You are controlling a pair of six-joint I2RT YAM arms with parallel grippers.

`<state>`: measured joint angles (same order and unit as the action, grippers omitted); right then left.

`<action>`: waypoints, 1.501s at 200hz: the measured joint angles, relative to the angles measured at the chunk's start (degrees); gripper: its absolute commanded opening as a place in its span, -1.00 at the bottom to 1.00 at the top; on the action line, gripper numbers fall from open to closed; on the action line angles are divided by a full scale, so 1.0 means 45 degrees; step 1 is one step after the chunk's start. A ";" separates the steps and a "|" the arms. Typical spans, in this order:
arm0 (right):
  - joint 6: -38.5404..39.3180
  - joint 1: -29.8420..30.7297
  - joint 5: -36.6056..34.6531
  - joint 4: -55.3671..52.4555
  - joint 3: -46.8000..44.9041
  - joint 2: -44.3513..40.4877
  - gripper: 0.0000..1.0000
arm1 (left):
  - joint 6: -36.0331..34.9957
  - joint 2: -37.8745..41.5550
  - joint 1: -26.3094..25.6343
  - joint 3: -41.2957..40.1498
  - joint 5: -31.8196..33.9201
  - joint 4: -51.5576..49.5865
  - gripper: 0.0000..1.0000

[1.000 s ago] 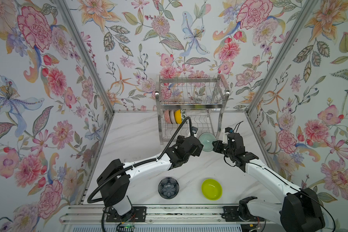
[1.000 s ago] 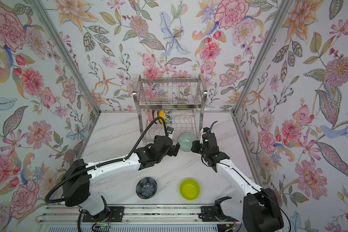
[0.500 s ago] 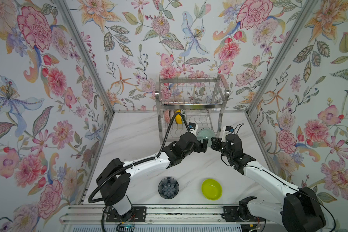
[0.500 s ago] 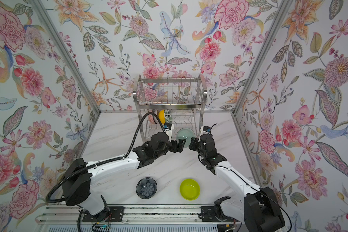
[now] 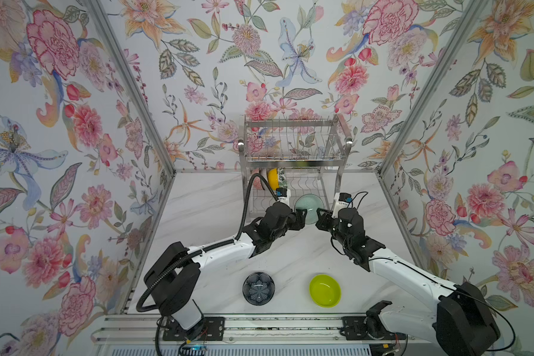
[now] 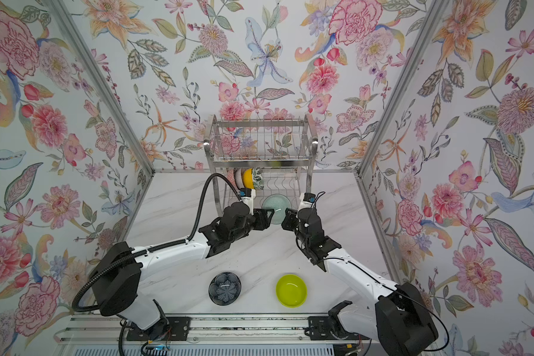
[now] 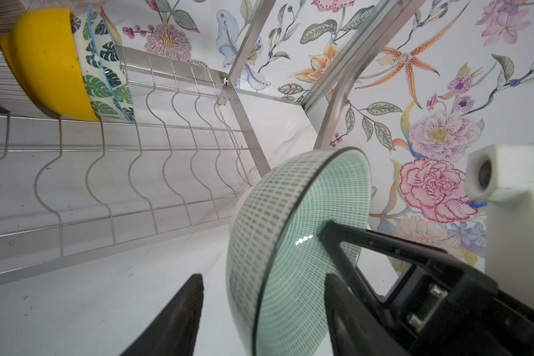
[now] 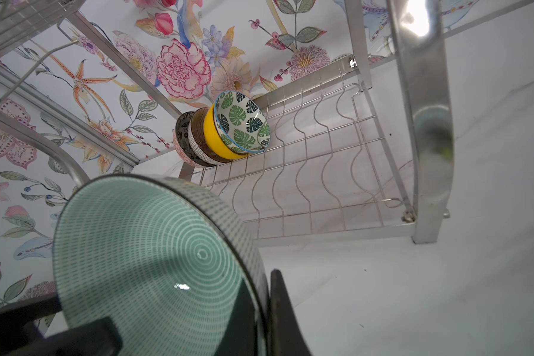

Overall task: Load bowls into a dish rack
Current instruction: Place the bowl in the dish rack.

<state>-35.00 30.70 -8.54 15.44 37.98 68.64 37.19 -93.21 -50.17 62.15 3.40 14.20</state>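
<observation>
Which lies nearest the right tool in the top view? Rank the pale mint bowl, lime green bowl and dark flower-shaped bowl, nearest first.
1. pale mint bowl: gripped at its rim by the right tool.
2. lime green bowl: at the front, right side.
3. dark flower-shaped bowl: at the front, further toward the left side.
</observation>
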 measured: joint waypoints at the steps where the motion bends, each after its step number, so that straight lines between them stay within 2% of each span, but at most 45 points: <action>1: -0.0005 0.0015 -0.0005 0.0010 0.0000 -0.0005 -1.00 | 0.0029 0.0000 0.0000 0.0005 0.0015 0.0000 -0.01; 53: 0.0005 0.0573 -0.0714 0.0597 -0.0049 -0.0282 -1.00 | -0.0092 -0.0039 0.0068 0.0330 0.0665 -0.0141 -0.65; 79: 0.0282 0.0865 -0.0826 0.0952 -0.0141 -0.0423 -0.89 | -0.0316 -0.0248 0.0151 0.0554 0.1379 -0.0335 -1.00; 117: 0.0073 0.0865 -0.0811 0.1360 -0.0243 -0.0311 -0.46 | -0.0461 -0.0389 0.0155 0.0568 0.1554 -0.0413 -1.00; 162: -0.0432 0.0816 -0.0359 0.1783 -0.0243 -0.0389 0.19 | -0.0976 -0.0457 0.0151 0.0568 0.1739 -0.0597 -1.00; 185: -0.0471 0.0743 -0.0034 0.1773 -0.0291 -0.0685 0.44 | -0.1311 -0.0457 0.0151 0.0568 0.2059 -0.0578 -1.00; 193: -0.0525 0.0685 0.0087 0.1768 -0.0296 -0.0811 0.58 | -0.1409 -0.0457 0.0151 0.0568 0.2152 -0.0578 -1.00; 207: -0.0588 0.0539 0.0316 0.1758 -0.0296 -0.1039 0.96 | -0.1617 -0.0457 0.0151 0.0568 0.2404 -0.0568 -1.00; 265: -0.1049 -0.0709 0.2059 0.1540 -0.0296 -0.1690 0.97 | -0.2001 -0.0457 0.0151 0.0559 0.3939 -0.0359 -1.00; 300: -0.0277 -0.1263 0.3220 0.1370 -0.0287 -0.1744 0.97 | -0.2365 -0.0432 0.0151 0.0170 0.4959 0.0277 -1.00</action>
<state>-36.25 25.02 5.96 21.61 36.69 60.80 26.55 -95.15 -49.50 62.92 25.71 15.44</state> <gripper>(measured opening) 0.984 0.124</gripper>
